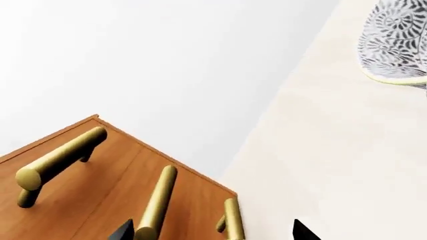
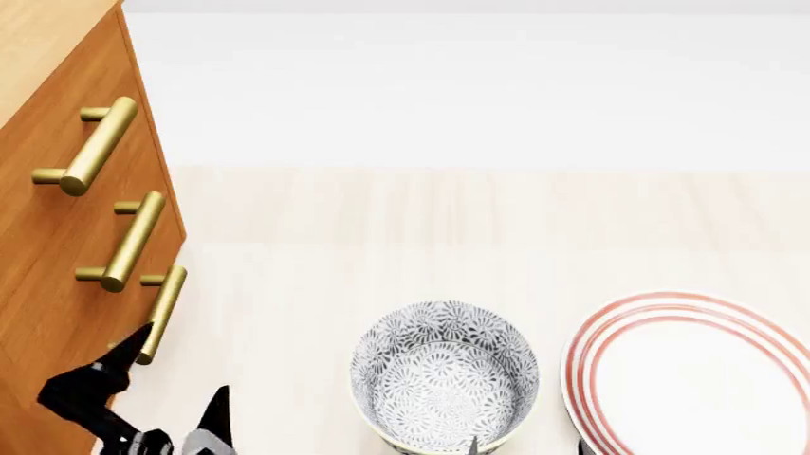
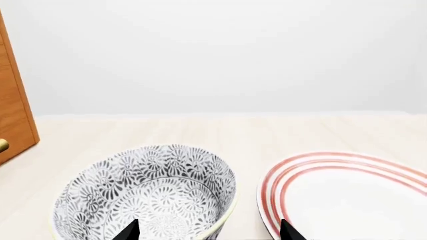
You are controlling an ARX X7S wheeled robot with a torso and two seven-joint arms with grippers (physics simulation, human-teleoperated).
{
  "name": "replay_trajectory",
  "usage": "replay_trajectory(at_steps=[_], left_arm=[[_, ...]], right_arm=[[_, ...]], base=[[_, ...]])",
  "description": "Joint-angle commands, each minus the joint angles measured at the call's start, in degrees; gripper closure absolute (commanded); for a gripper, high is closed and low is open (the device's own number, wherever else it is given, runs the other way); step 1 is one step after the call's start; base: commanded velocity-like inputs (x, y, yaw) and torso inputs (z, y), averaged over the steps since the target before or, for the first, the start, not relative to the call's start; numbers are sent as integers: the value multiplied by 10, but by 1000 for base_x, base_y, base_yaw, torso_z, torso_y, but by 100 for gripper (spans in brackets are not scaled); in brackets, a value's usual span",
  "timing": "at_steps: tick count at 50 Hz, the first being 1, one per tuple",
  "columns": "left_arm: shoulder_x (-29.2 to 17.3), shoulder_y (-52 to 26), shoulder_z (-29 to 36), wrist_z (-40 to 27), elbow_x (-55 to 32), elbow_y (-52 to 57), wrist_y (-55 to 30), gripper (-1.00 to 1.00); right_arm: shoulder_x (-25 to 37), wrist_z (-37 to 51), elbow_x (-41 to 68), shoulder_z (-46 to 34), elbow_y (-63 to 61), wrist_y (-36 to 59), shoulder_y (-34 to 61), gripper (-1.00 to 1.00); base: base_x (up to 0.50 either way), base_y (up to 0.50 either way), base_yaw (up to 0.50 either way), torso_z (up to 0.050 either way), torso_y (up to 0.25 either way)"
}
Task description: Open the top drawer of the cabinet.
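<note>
The cabinet (image 2: pixel 51 284) stands at the left of the head view, orange-brown with three brass bar handles. The top drawer (image 2: pixel 108 66) is shut, flush with the two below; its handle (image 2: pixel 91 144) is the uppermost. In the left wrist view this handle (image 1: pixel 60 160) is the one farthest from the pale tabletop. My left gripper (image 2: pixel 171 379) is open and empty, low beside the bottom drawer's handle (image 2: pixel 162 313), well below the top handle. In the left wrist view, the left gripper (image 1: pixel 213 232) straddles the two lower handles. My right gripper (image 3: pixel 208 231) is open and empty.
A grey patterned bowl (image 2: pixel 443 379) sits on the pale wood tabletop (image 2: pixel 379 218), right in front of the right gripper; it also shows in the right wrist view (image 3: pixel 147 195). A white plate with red rings (image 2: pixel 696 379) lies to its right. A white wall is behind.
</note>
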Motion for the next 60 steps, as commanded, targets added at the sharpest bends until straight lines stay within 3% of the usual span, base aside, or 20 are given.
replay_trajectory(at_steps=[1, 21, 40, 60], left_arm=[[5, -58, 51, 24, 96, -43, -41, -100], [-8, -78, 99, 106, 162, -23, -111, -100], [-45, -87, 63, 154, 176, 95, -161, -100], [-69, -136, 51, 198, 196, 131, -185, -100]], right_arm=[[-4, -5, -1, 6, 1, 0, -1, -100], [-1, -3, 8, 1, 6, 0, 1, -100], [4, 1, 12, -5, 4, 1, 1, -100], [7, 7, 15, -9, 3, 3, 4, -100]], base=[[0, 0, 0, 0, 0], [0, 0, 0, 0, 0], [0, 0, 0, 0, 0], [0, 0, 0, 0, 0]])
